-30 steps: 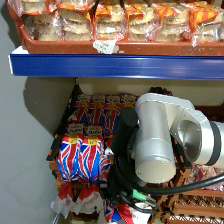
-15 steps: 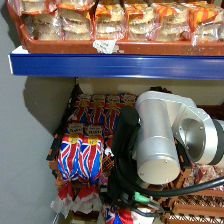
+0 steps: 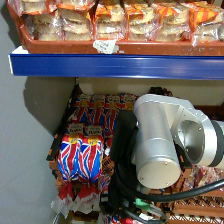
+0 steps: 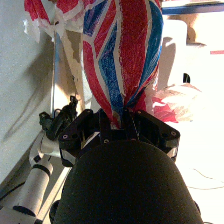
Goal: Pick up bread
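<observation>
Two shelves filled the head view: an upper shelf [image 3: 115,65] with a blue front edge, and a lower shelf space beneath it. Along the upper shelf sat a brown tray [image 3: 150,47] holding a row of pale buns [image 3: 75,25] in clear orange-trimmed packs, with a white tag [image 3: 105,46] on the tray's front lip. Below, the robot's right arm [image 3: 160,140], a thick silver cylinder with black cables, reached in from the right and hid much of the lower shelf. Far behind it lay rows of Union Jack loaves [image 3: 97,110] with yellow label bands, and two more such loaves [image 3: 80,157] stood at the near left. In the wrist view, the bread [image 4: 125,55], a red, white and blue bag, rose from the right gripper [image 4: 120,122], whose black fingers [image 4: 103,122] were clamped together on the bag's gathered end. A pale wall lay beside it.
</observation>
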You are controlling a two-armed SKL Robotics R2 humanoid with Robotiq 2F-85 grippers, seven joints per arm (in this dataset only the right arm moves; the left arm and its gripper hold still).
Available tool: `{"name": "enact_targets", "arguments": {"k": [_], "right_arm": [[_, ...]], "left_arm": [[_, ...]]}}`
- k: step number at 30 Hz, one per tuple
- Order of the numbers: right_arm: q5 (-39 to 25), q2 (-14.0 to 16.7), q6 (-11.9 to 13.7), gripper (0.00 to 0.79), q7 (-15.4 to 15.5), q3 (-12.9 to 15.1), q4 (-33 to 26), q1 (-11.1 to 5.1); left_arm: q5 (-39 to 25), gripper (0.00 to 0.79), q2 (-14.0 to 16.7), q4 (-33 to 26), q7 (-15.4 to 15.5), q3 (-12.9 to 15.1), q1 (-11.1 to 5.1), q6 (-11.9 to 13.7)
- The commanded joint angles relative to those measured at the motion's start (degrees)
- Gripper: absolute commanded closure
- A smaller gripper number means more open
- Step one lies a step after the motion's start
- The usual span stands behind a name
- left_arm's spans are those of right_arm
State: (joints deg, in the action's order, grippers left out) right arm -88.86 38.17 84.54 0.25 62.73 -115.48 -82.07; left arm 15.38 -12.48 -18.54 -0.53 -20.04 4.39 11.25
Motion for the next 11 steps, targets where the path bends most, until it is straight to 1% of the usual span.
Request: {"name": "enact_targets", "arguments": {"k": [1, 6, 11], "right_arm": [[-0.44, 0.05, 0.1, 0.772, 0.01, 0.07, -0.01, -0.32], [-1.06, 0.06, 0.25, 0.776, 0.01, 0.2, -0.01, -0.54], [-1.46, -0.02, 0.57, 0.78, -0.03, 0.5, -0.01, -0.33]], "left_arm": [[0.0, 0.785, 0.0, 0.0, 0.0, 0.0, 0.0, 0.0], [0.0, 0.785, 0.0, 0.0, 0.0, 0.0, 0.0, 0.0], [0.0, 0.785, 0.0, 0.0, 0.0, 0.0, 0.0, 0.0]]}}
